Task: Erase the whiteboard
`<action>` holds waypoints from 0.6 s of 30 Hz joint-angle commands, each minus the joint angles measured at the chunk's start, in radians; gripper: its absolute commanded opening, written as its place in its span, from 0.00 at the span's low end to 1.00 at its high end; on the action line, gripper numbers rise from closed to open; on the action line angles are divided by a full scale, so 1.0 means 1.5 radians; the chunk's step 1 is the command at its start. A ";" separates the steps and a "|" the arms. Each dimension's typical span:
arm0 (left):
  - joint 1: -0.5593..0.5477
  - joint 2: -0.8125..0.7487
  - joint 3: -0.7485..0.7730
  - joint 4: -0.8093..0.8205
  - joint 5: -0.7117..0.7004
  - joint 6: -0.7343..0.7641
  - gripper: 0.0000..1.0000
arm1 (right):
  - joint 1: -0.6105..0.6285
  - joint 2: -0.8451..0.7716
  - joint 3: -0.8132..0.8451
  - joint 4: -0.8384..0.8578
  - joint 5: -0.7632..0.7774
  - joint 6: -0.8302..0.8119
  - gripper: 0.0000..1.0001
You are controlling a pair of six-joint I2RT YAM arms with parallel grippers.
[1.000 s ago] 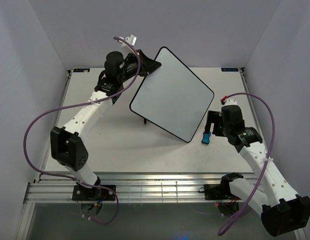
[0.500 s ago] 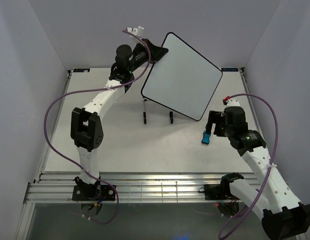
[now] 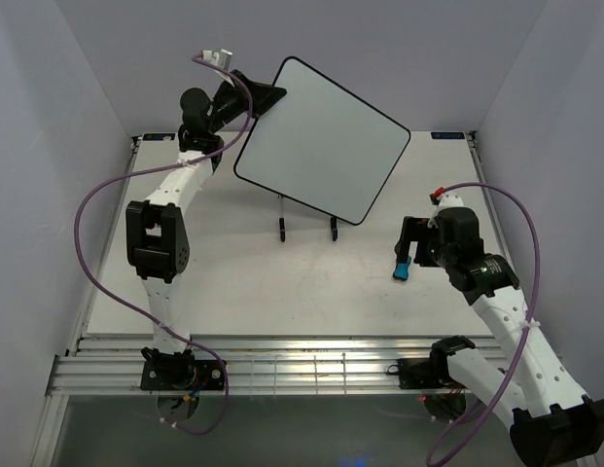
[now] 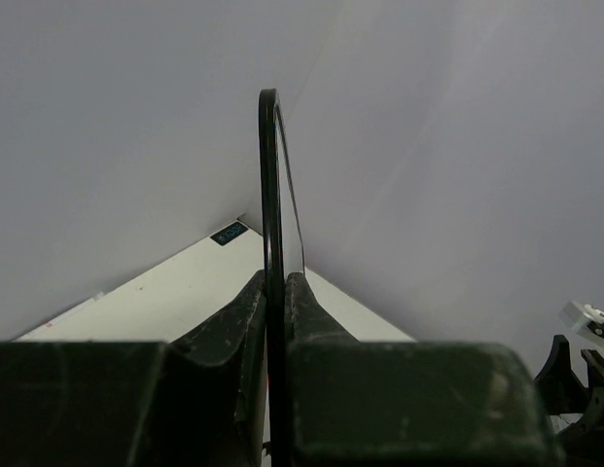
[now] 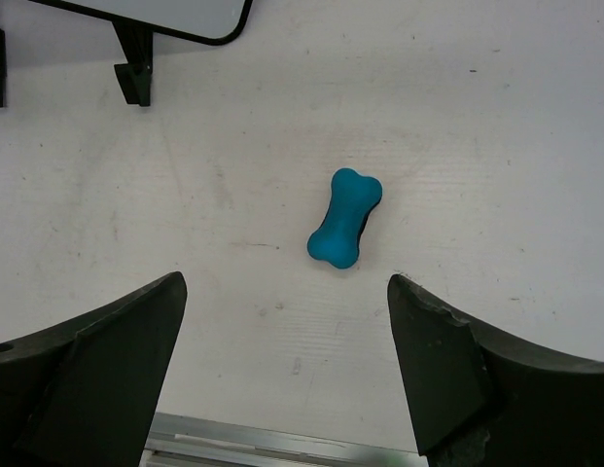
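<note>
Standing edge-on, the whiteboard (image 4: 270,195) is pinched between left fingers (image 4: 233,326).

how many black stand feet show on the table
2: the left foot and the right foot, both on the table below the raised whiteboard; more may hide behind it.

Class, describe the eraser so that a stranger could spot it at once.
Start at the white table and look to its right side, under the open right gripper. There lies the eraser, the only blue thing, small and bone-shaped, apart from the black wire stand.
</note>
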 commanded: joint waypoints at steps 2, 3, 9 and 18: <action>0.020 -0.036 -0.040 0.152 0.063 -0.023 0.00 | -0.003 0.008 0.004 0.030 -0.030 -0.012 0.90; 0.021 -0.040 -0.049 0.167 0.067 -0.019 0.00 | -0.003 0.008 0.001 0.031 -0.030 -0.011 0.90; 0.037 -0.029 -0.078 0.210 0.093 -0.031 0.00 | -0.003 0.006 0.002 0.032 -0.033 -0.015 0.90; 0.069 -0.007 -0.148 0.341 0.148 -0.107 0.00 | -0.003 0.007 -0.006 0.039 -0.038 -0.019 0.93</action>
